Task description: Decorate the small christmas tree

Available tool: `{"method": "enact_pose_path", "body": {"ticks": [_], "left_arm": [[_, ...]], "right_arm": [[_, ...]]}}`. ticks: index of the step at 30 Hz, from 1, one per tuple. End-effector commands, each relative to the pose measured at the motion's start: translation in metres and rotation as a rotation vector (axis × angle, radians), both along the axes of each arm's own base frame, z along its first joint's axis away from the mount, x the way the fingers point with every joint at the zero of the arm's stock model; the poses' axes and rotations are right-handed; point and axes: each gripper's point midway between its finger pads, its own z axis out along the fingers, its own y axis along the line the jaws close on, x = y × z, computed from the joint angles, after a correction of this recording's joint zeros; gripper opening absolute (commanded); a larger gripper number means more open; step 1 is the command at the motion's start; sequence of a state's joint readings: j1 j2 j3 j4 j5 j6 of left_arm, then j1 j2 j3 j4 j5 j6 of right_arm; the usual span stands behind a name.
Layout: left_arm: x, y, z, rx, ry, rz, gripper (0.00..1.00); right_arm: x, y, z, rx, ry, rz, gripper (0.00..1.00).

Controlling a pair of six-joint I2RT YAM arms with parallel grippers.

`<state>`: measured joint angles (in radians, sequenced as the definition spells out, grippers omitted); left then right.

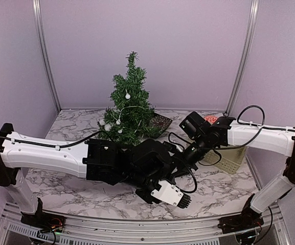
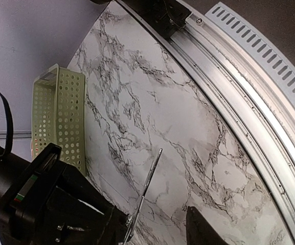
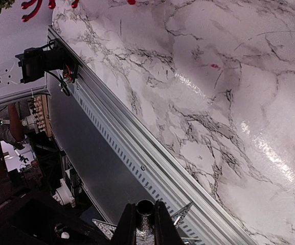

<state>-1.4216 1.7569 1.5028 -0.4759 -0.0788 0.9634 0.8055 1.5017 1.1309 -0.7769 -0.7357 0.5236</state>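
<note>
- Both my arms meet over the middle of the bench (image 1: 86, 196), in front of the small christmas tree (image 1: 129, 102).
- The tree stands upright some way in from the back edge, about centre, well apart from both sets of fingers. White balls (image 1: 128, 95) and a thin white strand hang in its branches.
- My right fingers (image 3: 128, 229) are narrow, clamped on the tube of a silver glitter star (image 3: 145, 218). Its points stick out on either side of the pads.
- My left fingers (image 2: 203, 229) are partly apart. Only one shows in the left wrist view, and it stands clear of the star, which is edge-on there as a thin silver line. The other finger is lost against the black of my right wrist, so I can't tell if it touches.
- The star is held in the air above the bench.
- A pale green perforated basket (image 1: 230, 159) sits at the right edge, partly behind my right arm.
- A dark tray (image 1: 161, 122) sits just right of the tree, near the back edge.
- A red item (image 1: 211, 119) lies toward the back right corner, too small to identify.
</note>
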Motion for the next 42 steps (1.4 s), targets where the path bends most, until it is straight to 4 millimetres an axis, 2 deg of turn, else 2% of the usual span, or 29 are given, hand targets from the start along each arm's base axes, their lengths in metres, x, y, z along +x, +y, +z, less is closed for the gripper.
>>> {"method": "enact_pose_path", "body": {"ticks": [1,5,11,14,16,19,22,25,27,31,34,37,40,42], "left_arm": [[-0.007,-0.016,-0.002,-0.002,-0.001,-0.046,0.39],[-0.008,-0.019,-0.009,0.015,-0.01,-0.057,0.28],[-0.003,-0.01,-0.015,0.037,-0.043,-0.04,0.0],[0.001,-0.006,-0.009,0.021,-0.056,-0.018,0.0],[0.001,-0.004,-0.002,-0.002,-0.055,-0.005,0.0],[0.0,0.0,0.011,-0.037,-0.044,0.006,0.0],[-0.001,0.004,0.028,-0.09,-0.014,0.032,0.0],[0.002,0.005,0.059,-0.202,0.077,0.092,0.0],[0.01,0.008,0.093,-0.333,0.157,0.163,0.0],[0.039,0.026,0.159,-0.618,0.294,0.333,0.0],[0.062,0.052,0.212,-0.85,0.345,0.431,0.0],[0.084,0.082,0.256,-1.061,0.386,0.523,0.0],[0.103,0.12,0.294,-1.29,0.435,0.632,0.0],[0.108,0.136,0.308,-1.366,0.47,0.641,0.0]], "right_arm": [[-0.003,0.008,0.014,0.025,-0.005,0.029,0.1],[-0.008,0.009,0.013,0.024,0.009,0.039,0.09],[-0.014,0.013,0.014,0.037,0.025,0.046,0.09],[-0.014,0.013,0.015,0.047,0.032,0.039,0.11],[-0.015,0.014,0.016,0.053,0.039,0.041,0.16],[-0.015,0.016,0.02,0.067,0.049,0.041,0.3],[-0.003,0.016,0.03,0.089,0.034,0.023,0.45],[0.02,0.013,0.051,0.159,-0.004,-0.031,0.59],[0.037,0.008,0.071,0.219,-0.066,-0.074,0.64],[0.076,-0.007,0.106,0.303,-0.24,-0.178,0.68],[0.097,-0.018,0.129,0.346,-0.371,-0.236,0.68],[0.112,-0.026,0.153,0.373,-0.512,-0.272,0.69],[0.121,-0.029,0.181,0.416,-0.65,-0.288,0.69],[0.12,-0.029,0.203,0.469,-0.737,-0.273,0.67]]}}
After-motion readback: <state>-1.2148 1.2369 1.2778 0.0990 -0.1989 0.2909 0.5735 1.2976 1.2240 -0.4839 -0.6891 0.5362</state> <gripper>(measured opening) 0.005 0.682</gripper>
